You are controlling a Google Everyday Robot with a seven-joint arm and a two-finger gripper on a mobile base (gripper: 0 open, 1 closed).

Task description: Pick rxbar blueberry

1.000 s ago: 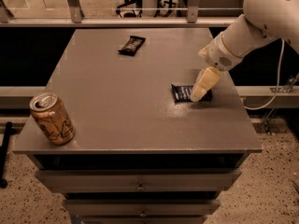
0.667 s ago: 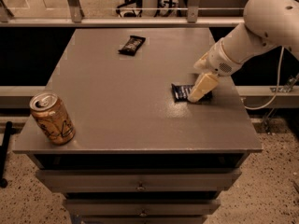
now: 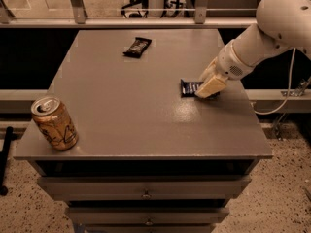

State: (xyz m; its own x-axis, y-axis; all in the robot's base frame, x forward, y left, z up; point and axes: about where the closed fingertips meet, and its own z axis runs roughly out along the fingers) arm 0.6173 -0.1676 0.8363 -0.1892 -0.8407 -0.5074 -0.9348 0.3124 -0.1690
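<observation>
The rxbar blueberry (image 3: pixel 190 87), a small flat dark navy bar with pale print, lies on the grey table (image 3: pixel 146 101) at the right side. My gripper (image 3: pixel 209 87), with cream-coloured fingers on a white arm coming from the upper right, is down on the bar's right end and covers that part of it. The left end of the bar still shows.
A black-wrapped bar (image 3: pixel 137 46) lies at the table's far middle. A gold drink can (image 3: pixel 54 123) stands upright near the front left corner. The table's right edge is close to the gripper. Drawers sit below the tabletop.
The arm has hardly moved, keeping the gripper on the right end of the blue bar. The blue bar has moved slightly farther back; the can and black bar have not moved.
</observation>
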